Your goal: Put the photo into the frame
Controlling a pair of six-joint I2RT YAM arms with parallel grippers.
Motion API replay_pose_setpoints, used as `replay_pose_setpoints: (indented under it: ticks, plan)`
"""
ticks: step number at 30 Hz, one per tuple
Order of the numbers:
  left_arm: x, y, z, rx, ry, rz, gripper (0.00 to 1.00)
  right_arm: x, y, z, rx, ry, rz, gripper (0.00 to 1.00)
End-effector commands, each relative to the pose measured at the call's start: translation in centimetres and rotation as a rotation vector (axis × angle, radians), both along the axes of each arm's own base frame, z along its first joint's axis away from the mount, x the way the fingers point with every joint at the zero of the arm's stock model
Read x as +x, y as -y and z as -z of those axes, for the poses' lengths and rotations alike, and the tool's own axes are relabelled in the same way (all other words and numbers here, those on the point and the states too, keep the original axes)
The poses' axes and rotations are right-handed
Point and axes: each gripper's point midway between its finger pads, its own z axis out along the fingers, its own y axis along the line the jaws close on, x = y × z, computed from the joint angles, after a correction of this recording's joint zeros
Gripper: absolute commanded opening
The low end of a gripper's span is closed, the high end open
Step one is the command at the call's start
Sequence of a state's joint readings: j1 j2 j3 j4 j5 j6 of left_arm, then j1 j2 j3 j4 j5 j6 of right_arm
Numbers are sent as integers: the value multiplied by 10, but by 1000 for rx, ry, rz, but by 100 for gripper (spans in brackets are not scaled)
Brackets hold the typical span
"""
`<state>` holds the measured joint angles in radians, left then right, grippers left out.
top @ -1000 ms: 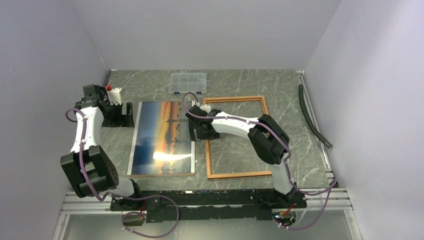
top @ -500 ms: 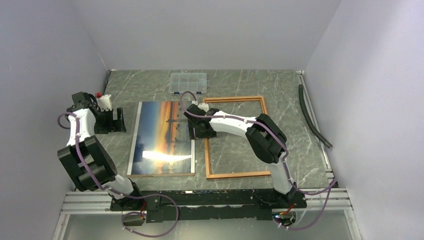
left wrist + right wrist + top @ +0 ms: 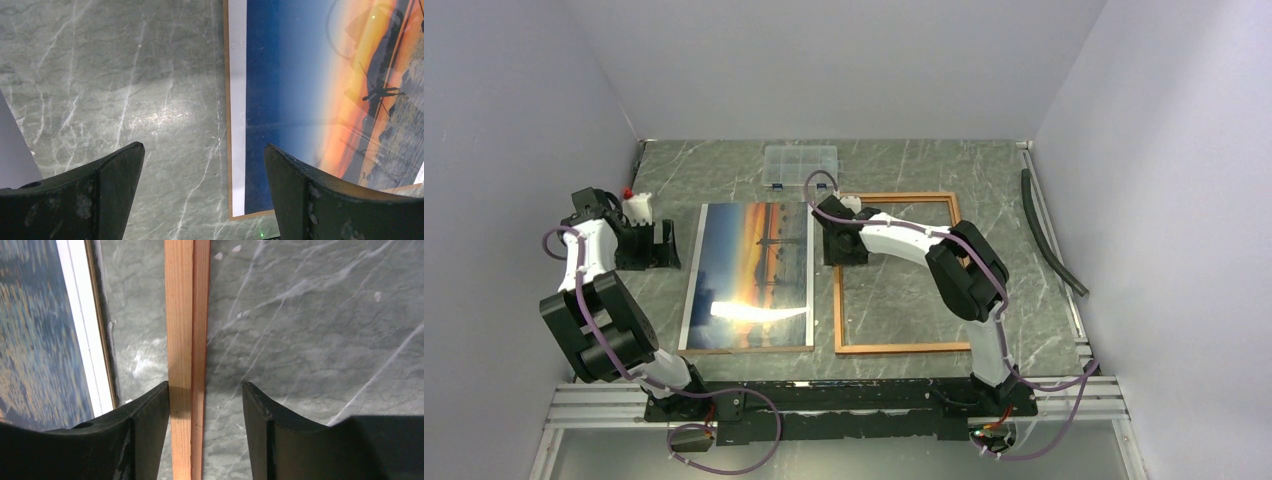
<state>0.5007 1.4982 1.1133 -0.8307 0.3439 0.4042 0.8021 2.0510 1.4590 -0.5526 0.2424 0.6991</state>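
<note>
1. Right wrist view: the right gripper [image 3: 206, 390] has its jaws half-wide astride the frame's [image 3: 182, 315] left rail, one side touching, the other clear.
2. The photo [image 3: 40, 315] lies face-up just beside the frame, at its 9 o'clock.
3. The left gripper's [image 3: 202, 155] jaws gape wide, empty, over the tabletop [image 3: 100, 75] at the photo's 9 o'clock edge.
4. Risk: gripped off-centre, the narrow rail could slip, or the frame could pivot into the photo.

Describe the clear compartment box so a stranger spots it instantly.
Go to the far edge of the green marble table, near the back wall. There, just beyond the sunset photo and the wooden frame, sits the compartment box. It alone is small, clear and divided into cells.
</note>
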Motion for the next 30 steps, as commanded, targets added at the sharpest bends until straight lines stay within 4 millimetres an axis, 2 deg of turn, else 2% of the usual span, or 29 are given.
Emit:
replay_pose_setpoints:
  ticks: [1, 4, 7, 9, 11, 15, 18, 22, 30]
  plan:
    - [4, 7, 2, -32, 29, 40, 95, 11, 1, -7, 6, 40, -13, 54]
    - [5, 8, 7, -44, 24, 40, 95, 21, -1, -11, -5, 59, -8, 49]
    - [8, 7, 13, -45, 20, 43, 95, 32, 1, -25, -13, 91, 4, 49]
    - [12, 6, 17, -27, 13, 47, 95, 36, 5, -42, -24, 119, 25, 54]
    - [15, 3, 23, -12, -2, 40, 95, 33, 4, -59, -13, 139, 35, 66]
    - [21, 0, 36, -7, -24, 27, 87, 17, -18, -83, 102, 161, 7, 81]
    - [26, -4, 44, 17, -34, 20, 80, 1, -45, -81, 204, 110, -49, 83]
    - [28, -9, 51, 45, -36, -3, 74, -10, -68, -63, 233, 44, -87, 84]
    - [20, -2, 73, 60, -75, 15, 63, -17, -78, -33, 243, -23, -97, 84]
